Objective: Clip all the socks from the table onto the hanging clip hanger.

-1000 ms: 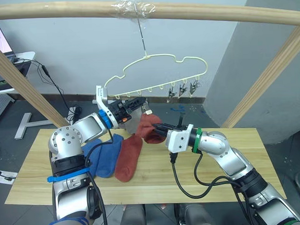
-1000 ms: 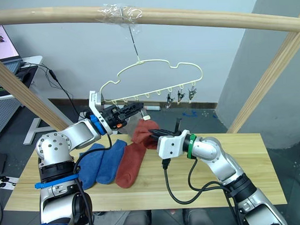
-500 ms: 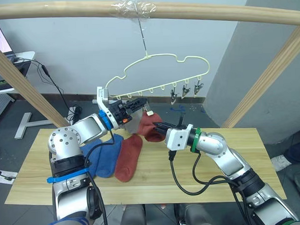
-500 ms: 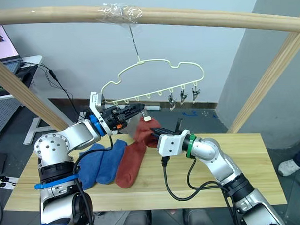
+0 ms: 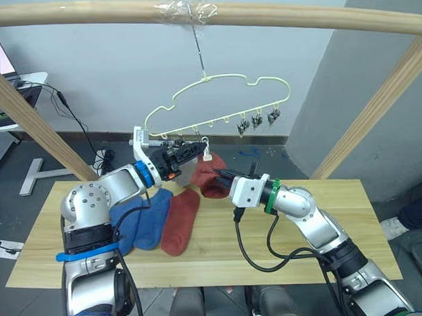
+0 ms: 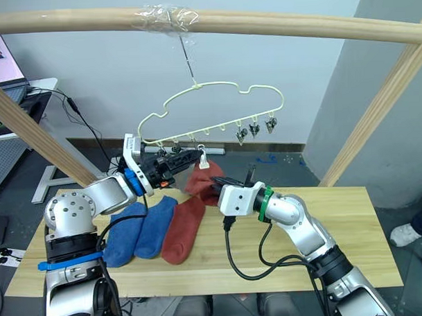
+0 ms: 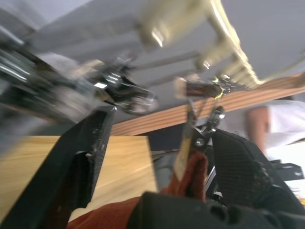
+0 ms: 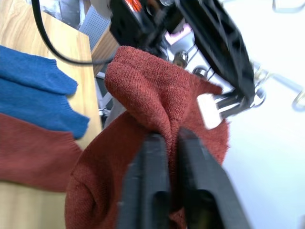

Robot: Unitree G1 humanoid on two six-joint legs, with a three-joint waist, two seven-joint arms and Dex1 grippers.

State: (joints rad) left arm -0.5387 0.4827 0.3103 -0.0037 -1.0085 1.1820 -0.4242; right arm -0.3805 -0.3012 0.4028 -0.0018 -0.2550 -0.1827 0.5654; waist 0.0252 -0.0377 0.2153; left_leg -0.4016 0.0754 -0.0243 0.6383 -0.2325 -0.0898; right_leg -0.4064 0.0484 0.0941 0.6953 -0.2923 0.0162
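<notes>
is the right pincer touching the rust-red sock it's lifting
Touching. The right wrist view shows the right pincer with both fingers pinched shut on a fold of the raised rust-red sock, no gap between them.

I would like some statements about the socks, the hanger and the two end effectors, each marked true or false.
1. The right end effector is shut on a rust-red sock. True.
2. The clip hanger lies flat on the table. False: it hangs by its hook from the wooden rail above the table.
3. Two blue socks lie on the table. True.
4. The left end effector is shut on a blue sock. False: its fingers are open around a clip beside the raised red sock.
5. A second rust-red sock lies on the table next to the blue ones. True.
6. Every clip on the hanger already carries a sock. False: the three clips at its right end hang empty.
</notes>
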